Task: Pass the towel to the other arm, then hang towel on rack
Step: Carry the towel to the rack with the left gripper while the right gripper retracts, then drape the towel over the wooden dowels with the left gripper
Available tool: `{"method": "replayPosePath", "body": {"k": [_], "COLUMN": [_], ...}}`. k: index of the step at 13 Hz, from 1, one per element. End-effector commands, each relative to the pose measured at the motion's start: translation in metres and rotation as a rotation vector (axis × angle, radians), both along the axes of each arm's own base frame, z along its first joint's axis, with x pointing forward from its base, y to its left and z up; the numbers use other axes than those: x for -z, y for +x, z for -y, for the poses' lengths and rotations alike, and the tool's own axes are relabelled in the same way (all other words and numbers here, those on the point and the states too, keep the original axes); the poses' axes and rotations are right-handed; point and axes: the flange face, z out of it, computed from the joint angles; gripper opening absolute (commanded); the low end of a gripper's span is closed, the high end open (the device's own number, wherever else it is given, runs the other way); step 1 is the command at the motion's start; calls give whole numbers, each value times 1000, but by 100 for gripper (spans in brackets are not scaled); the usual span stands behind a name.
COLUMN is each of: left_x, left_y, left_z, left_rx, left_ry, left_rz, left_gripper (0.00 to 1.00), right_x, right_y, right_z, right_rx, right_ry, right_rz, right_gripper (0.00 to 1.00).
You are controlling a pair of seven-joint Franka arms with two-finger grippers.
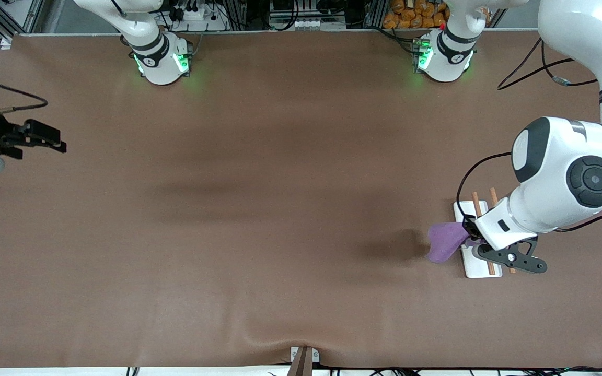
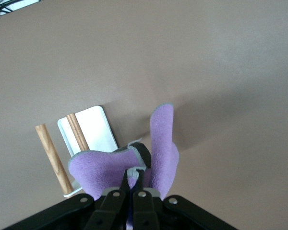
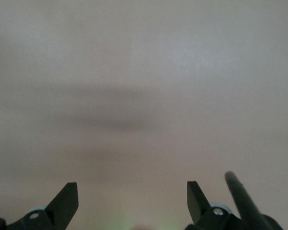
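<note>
The purple towel [image 1: 444,241] hangs bunched from my left gripper [image 1: 470,231], which is shut on a fold of it over the edge of the rack [image 1: 481,270]. In the left wrist view the towel [image 2: 98,167] curls up on both sides of the pinching left gripper [image 2: 134,173]. Below it are the rack's white base [image 2: 96,127] and two wooden rods [image 2: 50,155]. My right gripper [image 1: 56,138] is moving, open and empty, at the right arm's end of the table. The right wrist view shows this gripper [image 3: 132,194] spread wide over bare table.
The brown table cover [image 1: 280,209] spreads between the two arms. Black cables [image 1: 536,73] lie near the left arm's base. A small clamp [image 1: 303,357] sits at the table edge nearest the front camera.
</note>
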Motion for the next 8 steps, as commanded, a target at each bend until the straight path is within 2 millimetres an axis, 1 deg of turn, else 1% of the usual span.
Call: {"method": "replayPosePath", "body": {"k": [1, 2, 3, 4, 6, 8], "left_x": [0, 7, 14, 18, 27, 37], "left_y": [1, 0, -2, -3, -5, -9], "left_z": [-30, -38, -42, -44, -59, -59], "left_rx": [61, 53, 47, 44, 21, 4], "left_ry": [11, 7, 5, 4, -3, -39], "left_rz": [4, -10, -26, -34, -55, -81], "left_gripper": [0, 0, 0, 0, 0, 0], "right_x": [-3, -3, -4, -6, -7, -13], "right_y": [-30, -29, -29, -28, -30, -34], "right_z": [-4, 0, 9, 14, 17, 18], "right_rx": [78, 86, 103, 114, 144, 165], "right_ry": [-26, -27, -27, -27, -30, -30], "right_rz": [-2, 2, 9, 15, 8, 13], "right_gripper": [100, 100, 100, 100, 100, 100]}}
